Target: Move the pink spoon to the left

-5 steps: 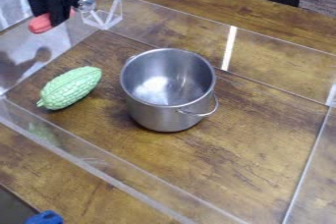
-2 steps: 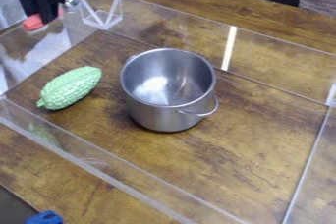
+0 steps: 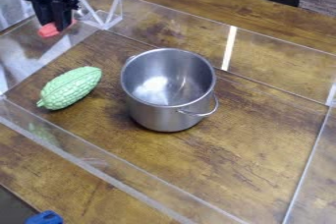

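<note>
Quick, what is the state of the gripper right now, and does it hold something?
Gripper: closed on the pink spoon, near the back left corner of the table.

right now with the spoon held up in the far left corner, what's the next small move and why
Probably lower a little further, then open. The gripper is shut on the pink spoon, whose red end hangs just above the wood in the far left corner, well left of the pot and behind the green gourd. Contact with the table isn't clear.

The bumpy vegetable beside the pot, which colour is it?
Green, seen clearly in the camera view.
</note>
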{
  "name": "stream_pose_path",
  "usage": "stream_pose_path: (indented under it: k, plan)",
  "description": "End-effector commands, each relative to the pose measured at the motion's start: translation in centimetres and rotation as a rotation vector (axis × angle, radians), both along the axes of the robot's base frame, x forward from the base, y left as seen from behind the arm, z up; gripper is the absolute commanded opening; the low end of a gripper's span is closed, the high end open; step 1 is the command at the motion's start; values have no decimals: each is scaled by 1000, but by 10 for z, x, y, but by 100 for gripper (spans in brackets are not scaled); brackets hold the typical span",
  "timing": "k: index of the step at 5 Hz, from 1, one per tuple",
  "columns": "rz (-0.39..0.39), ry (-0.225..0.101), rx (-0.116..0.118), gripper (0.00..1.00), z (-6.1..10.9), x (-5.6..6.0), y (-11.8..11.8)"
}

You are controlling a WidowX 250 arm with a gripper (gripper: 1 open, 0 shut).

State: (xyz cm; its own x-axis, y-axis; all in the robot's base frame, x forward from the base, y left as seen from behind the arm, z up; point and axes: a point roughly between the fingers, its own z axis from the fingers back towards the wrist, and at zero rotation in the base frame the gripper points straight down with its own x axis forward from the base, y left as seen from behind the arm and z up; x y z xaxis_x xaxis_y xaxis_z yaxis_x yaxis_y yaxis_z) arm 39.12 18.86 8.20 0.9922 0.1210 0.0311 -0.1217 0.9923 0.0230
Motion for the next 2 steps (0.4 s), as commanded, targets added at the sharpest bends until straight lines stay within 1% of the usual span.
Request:
stream_pose_path:
  k: [1, 2]
  plan:
    - [20, -74, 24, 100, 29, 3, 14]
    - [4, -75, 22, 100, 34, 7, 14]
